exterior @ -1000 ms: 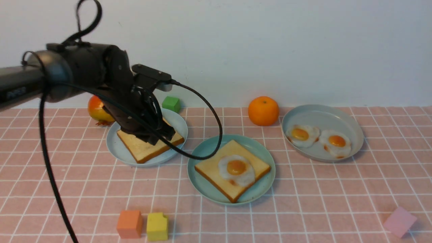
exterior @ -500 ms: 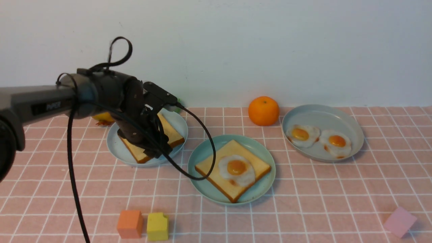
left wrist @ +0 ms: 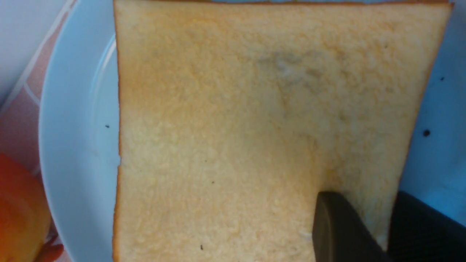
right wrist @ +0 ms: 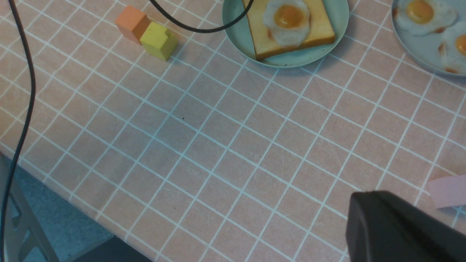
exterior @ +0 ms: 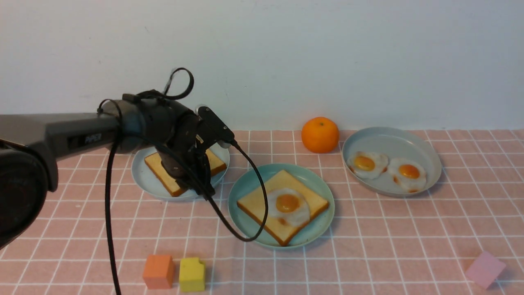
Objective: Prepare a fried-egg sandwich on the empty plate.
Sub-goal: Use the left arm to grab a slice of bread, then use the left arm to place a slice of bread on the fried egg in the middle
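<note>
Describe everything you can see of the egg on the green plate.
The egg has a flat, wavy-edged white, a glossy, domed orange yolk and a browned spot near its edge. It looks whole. It rests yolk-up on toast on the green plate. In the front view, a black cable crosses its left edge.

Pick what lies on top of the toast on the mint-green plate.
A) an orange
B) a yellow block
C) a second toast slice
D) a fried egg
D: a white fried egg with an orange yolk lies face up on the toast, with no second slice over it.
</note>
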Controlling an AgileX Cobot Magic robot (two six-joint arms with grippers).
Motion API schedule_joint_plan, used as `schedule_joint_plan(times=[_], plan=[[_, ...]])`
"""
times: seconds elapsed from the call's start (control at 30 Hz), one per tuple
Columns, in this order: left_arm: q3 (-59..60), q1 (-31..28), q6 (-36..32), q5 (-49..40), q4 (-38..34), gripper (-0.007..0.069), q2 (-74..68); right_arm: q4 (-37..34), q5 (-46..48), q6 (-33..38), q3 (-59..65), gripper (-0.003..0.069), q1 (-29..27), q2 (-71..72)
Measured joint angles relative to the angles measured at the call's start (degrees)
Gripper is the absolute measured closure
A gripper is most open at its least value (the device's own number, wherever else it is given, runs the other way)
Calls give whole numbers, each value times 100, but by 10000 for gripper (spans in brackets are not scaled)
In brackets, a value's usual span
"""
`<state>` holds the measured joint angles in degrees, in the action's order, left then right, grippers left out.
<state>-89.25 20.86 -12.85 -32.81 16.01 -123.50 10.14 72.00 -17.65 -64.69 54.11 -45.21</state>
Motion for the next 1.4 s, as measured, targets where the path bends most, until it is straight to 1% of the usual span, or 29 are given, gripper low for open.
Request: schedule_joint_plan(times=[0.1, 0.2, 0.27, 0.3, 0.33, 0.4, 0.43, 0.5, 0.57, 0.67, 0.73, 0.8, 0.87, 0.9, 0.93, 1.0, 1.07, 1.17, 1.4], plan=[[1, 11, 0, -45, 39, 466, 6, -89, 0, 0, 0, 636, 0, 0], [1, 18, 0, -151, 4, 466, 116, -124, 0, 0, 0, 634, 0, 0], [54, 37, 40, -322, -93, 491, 316, -124, 0, 36, 0, 634, 0, 6], [54, 37, 49, -335, -99, 491, 343, -124, 0, 36, 0, 634, 0, 6], [80, 58, 178, -405, -144, 524, 648, -124, 0, 83, 0, 631, 0, 29], [80, 58, 268, -423, -160, 537, 854, -124, 0, 106, 0, 630, 0, 37], [80, 78, 411, -442, -171, 551, 1221, -124, 0, 126, 0, 629, 0, 94], [74, 134, 569, -522, -192, 552, 1618, -124, 0, 126, 0, 627, 0, 183], [68, 333, 694, -681, -406, 552, 1964, -119, 0, 126, 0, 626, 0, 347], [68, 673, 730, -801, -758, 552, 2090, -111, 0, 126, 0, 626, 0, 561], [68, 1133, 736, -838, -1086, 552, 1984, -50, 0, 117, 0, 626, 0, 810], [68, 1507, 743, -832, -1154, 552, 1761, -23, 0, 65, 0, 626, 0, 994], [68, 1665, 748, -832, -1154, 552, 1628, -23, 0, 8, 0, 626, 0, 1073], [68, 1863, 749, -826, -1100, 552, 1377, -9, 0, -51, 0, 626, 0, 1192], [68, 1903, 749, -818, -1072, 552, 1352, -9, 0, -65, 0, 626, 0, 1203], [78, 2065, 853, -700, -868, 552, 1070, -16, 0, -155, 0, 626, 0, 1319], [78, 2110, 1098, -574, -716, 552, 944, -58, 0, -168, 0, 626, 0, 1387], [78, 2121, 1285, -478, -556, 552, 904, -122, 0, -175, 0, 626, 0, 1426], [78, 2121, 1355, -423, -507, 552, 871, -175, 0, -175, 0, 626, 0, 1444]])
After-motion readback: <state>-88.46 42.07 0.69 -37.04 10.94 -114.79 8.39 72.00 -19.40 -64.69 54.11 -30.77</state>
